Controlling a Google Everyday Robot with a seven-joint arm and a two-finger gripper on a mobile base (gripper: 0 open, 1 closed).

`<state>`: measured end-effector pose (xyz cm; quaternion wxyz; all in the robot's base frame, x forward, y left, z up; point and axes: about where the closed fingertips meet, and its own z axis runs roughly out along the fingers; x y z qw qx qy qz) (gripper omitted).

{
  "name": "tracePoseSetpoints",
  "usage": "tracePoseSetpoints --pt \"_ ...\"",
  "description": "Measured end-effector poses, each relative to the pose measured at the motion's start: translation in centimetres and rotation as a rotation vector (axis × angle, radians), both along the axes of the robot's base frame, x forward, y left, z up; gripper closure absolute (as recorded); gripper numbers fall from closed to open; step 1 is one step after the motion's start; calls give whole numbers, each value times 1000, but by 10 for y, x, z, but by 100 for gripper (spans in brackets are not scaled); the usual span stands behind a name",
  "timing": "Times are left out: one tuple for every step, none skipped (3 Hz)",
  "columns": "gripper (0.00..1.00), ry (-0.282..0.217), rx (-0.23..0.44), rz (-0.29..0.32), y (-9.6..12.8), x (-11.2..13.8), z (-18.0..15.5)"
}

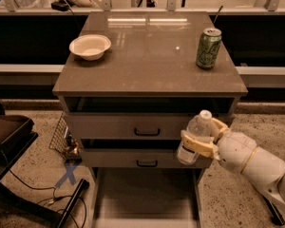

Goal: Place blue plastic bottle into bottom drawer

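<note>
My gripper (203, 137) comes in from the lower right on a white arm and is shut on the blue plastic bottle (192, 139), a small clear bottle with a white cap. The bottle hangs slightly tilted in front of the cabinet's two upper drawer fronts, at their right side. The bottom drawer (145, 194) is pulled out below it, a wide shallow grey-brown tray with side rails. The bottle is above the drawer's right rear corner.
A green soda can (208, 48) stands on the cabinet top (147, 56) at the right, a white bowl (90, 46) at the left. Two upper drawers with black handles (147, 132) are shut. A black stand leg (71, 203) and cables lie on the floor at left.
</note>
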<state>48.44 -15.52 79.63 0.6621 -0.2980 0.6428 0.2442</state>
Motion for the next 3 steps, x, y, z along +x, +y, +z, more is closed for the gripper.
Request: tracePoseSetpoints --pt "100 17 -30 39 10 -8 -28" --pt "100 22 -29 44 17 -7 -33" --pt "100 7 -6 73 47 -11 -73"
